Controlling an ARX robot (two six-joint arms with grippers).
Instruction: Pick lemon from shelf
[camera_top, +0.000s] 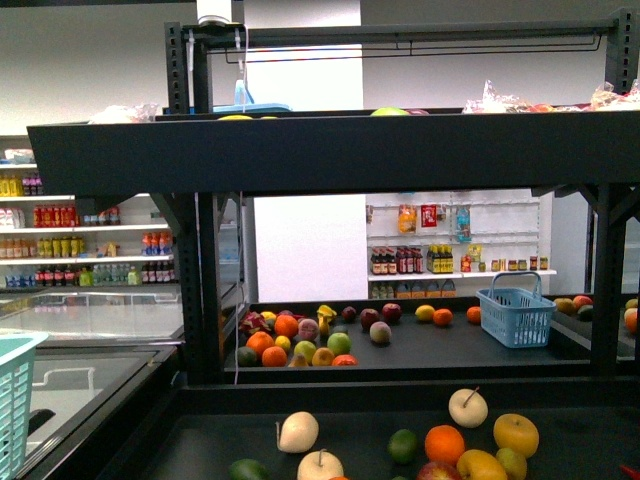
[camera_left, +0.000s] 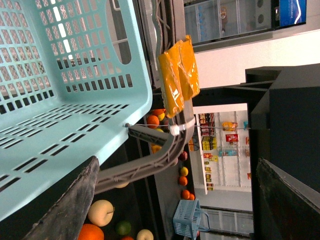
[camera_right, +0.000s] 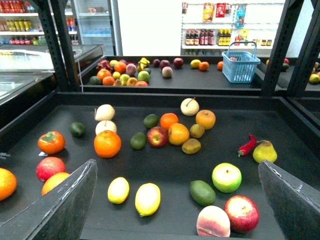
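Jaws of the right gripper (camera_right: 175, 165) are seen spread wide, and nothing is held between them. The left gripper (camera_left: 177, 162) is likewise shown with its jaws well apart; a basket (camera_left: 75, 75) hangs close by it, with the grey handle running past one finger, but no clamping of the handle is evident.

The lemon (camera_right: 148, 198) is located on the near tray of the shelf (camera_right: 150, 99), close under the right gripper, lying on its side. A smaller yellow fruit (camera_right: 118, 190) lies just beside it, and a green fruit (camera_right: 202, 192) is near on the opposite side. The lemon is not shown in the front view.

The lemon is judged to be light and firm, with a smooth, waxy rind that may slip, and it is expected to roll if nudged. It is best gripped across its short axis at the widest part, with the pads set on the two long flanks. Moderate closing force should be applied. One finger must be lowered into the narrow gap beside the smaller yellow fruit without that fruit being pushed.
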